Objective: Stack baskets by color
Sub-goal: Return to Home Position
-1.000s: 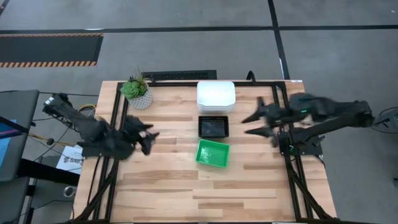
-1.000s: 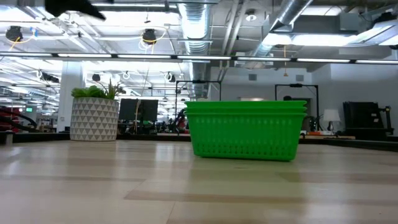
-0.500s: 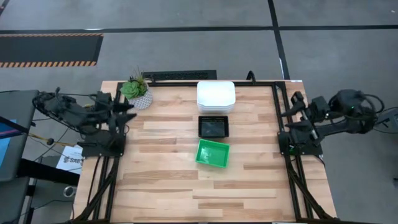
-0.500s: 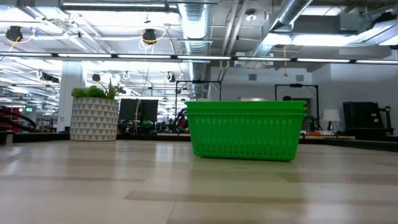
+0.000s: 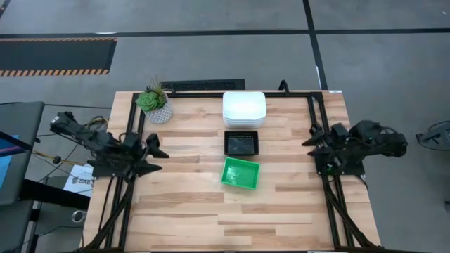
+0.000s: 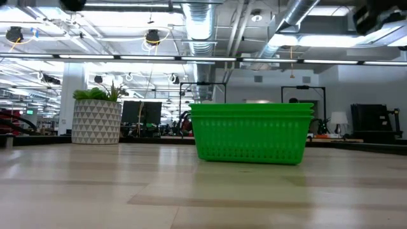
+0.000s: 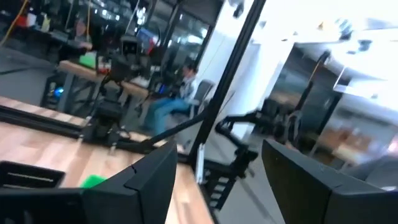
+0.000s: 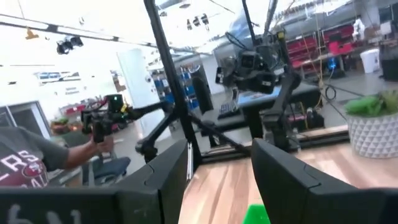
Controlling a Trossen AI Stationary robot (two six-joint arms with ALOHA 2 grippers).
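Note:
Three piles of baskets stand in a row down the table's middle. The white baskets (image 5: 244,109) are at the far end, a black basket (image 5: 242,143) is in the middle, and the green baskets (image 5: 240,173) (image 6: 251,133) are nearest, nested with their bottoms on the wood. My left gripper (image 5: 158,157) (image 7: 217,186) hangs open over the table's left edge, pointing about level toward the baskets. My right gripper (image 5: 309,138) (image 8: 217,180) hangs open over the right edge, also about level. Nothing is between either pair of fingers.
A potted green plant (image 5: 155,104) (image 6: 96,117) stands at the far left corner. A black frame rail (image 5: 211,86) runs along the far edge. Bare wood (image 5: 232,218) lies between the green baskets and the near edge. A seated person (image 8: 37,168) shows in the room beyond.
Both arms have drawn back from over the table to its side edges. My right gripper went toward the right edge and down. My left gripper swung back toward the left edge and tipped up from a downward slant to about level. The baskets have not moved.

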